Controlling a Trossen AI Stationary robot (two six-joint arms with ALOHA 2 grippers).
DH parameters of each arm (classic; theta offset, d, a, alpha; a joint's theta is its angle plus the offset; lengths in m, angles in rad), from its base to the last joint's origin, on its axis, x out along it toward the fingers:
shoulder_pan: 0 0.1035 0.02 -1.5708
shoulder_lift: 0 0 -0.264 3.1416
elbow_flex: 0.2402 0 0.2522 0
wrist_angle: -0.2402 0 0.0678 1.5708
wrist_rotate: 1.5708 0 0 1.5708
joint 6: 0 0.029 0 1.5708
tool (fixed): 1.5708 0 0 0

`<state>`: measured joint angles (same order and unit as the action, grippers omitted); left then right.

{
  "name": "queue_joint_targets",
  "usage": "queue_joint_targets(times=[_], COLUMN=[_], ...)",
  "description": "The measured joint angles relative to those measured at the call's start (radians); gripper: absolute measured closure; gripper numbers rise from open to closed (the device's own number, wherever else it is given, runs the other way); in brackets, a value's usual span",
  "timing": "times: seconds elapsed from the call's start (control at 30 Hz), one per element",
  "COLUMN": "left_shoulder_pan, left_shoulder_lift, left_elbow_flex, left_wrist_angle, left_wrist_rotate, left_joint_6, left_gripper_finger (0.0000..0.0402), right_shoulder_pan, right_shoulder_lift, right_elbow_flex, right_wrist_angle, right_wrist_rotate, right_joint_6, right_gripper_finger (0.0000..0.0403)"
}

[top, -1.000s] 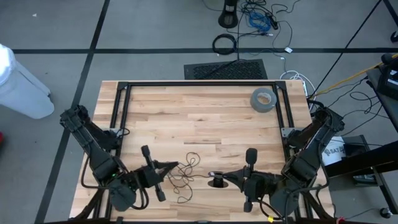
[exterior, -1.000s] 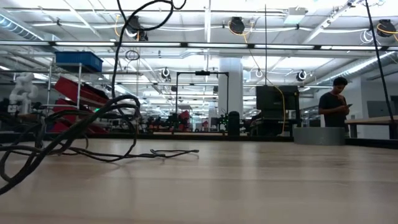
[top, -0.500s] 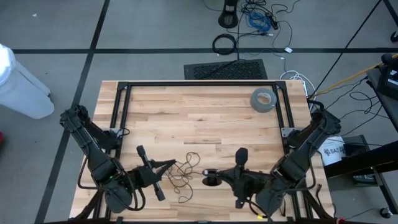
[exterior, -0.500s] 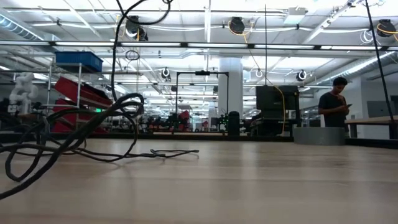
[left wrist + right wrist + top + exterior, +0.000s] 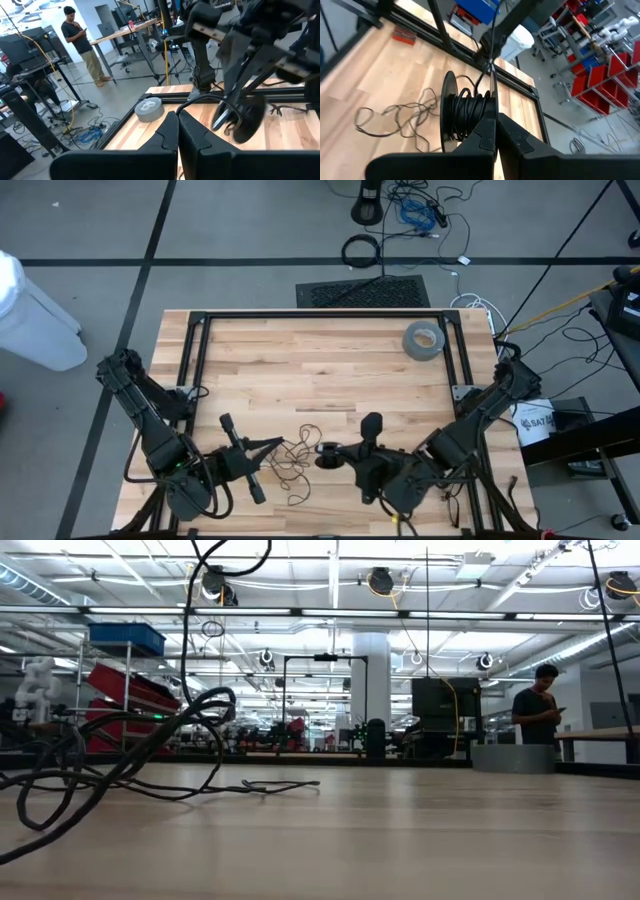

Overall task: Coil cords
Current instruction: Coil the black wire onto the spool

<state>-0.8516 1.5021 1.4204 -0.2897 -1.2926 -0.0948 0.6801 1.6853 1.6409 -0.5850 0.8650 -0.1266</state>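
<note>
Black wire (image 5: 292, 460) sprawls lower centre, its bluish spot indiscernible; left gripper (image 5: 275, 445) pinched closed, right gripper (image 5: 330, 452) clamping the spool (image 5: 465, 112).

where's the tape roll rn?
High view: the grey tape roll lies flat near the table's far right corner, just inside the black frame rail, well away from both grippers and the loose wire.

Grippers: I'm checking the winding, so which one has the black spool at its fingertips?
The right gripper: its shut fingers meet the spool. The left gripper points at loose cord.
</note>
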Motion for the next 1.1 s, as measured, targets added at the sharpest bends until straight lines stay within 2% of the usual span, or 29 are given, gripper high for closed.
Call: queue_joint_targets(times=[0.2,0.43,0.67,0.87,0.97,1.1], left_shoulder_pan=[0.000,0.000,0.000,0.014,0.030,0.064], left_shoulder_lift=[0.000,0.001,0.001,0.010,0.034,0.072], left_elbow_flex=[0.000,0.000,0.000,0.000,0.000,0.000], left_wrist_angle=[0.013,0.023,0.037,0.069,0.138,0.263], left_wrist_rotate=[0.004,0.016,0.026,0.082,0.102,0.210], left_joint_6=[0.003,-0.001,-0.001,0.008,0.060,0.142], left_gripper_finger=[0.0400,0.0400,0.0400,0.0400,0.0400,0.0400], right_shoulder_pan=[-0.046,-0.072,-0.070,-0.070,-0.070,-0.070], right_shoulder_lift=[0.033,0.062,0.062,0.062,0.065,0.065], right_elbow_flex=[0.000,0.000,0.000,0.000,0.000,0.000], right_wrist_angle=[0.006,0.012,0.013,0.013,0.014,0.020], right_wrist_rotate=[0.011,0.214,0.360,0.426,0.450,0.450], right_joint_6=[-0.013,-0.008,0.018,0.055,0.063,0.082], right_gripper_finger=[0.0403,0.0403,0.0403,0.0403,0.0403,0.0403])
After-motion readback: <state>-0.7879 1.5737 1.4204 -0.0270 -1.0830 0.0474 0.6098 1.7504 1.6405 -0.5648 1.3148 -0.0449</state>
